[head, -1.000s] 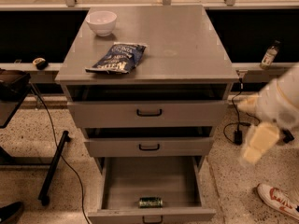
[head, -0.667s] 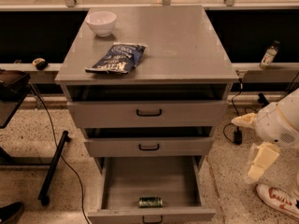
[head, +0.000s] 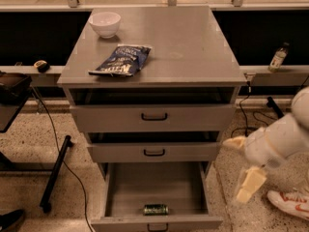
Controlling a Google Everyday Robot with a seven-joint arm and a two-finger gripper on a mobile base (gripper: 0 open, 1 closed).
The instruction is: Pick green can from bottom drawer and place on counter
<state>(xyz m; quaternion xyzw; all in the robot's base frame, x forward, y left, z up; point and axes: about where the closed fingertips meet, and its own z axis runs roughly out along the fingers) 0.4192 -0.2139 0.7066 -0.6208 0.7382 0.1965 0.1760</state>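
Tabletop (head: 193, 42): topmost, above the bottom drawer (head: 145, 182). Bottom drawer: pulled open. Gripper (head: 235, 170): right of the drawer, outside it, fingers spread, holding nothing. Green can (head: 155, 209): lying on its side inside the drawer, near its front.

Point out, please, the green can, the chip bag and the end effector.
green can (head: 155, 209): camera view, middle of its side.
chip bag (head: 121, 60): camera view, bag's centre.
end effector (head: 234, 170): camera view, midway between its open fingertips, beside the bottom drawer (head: 145, 187).
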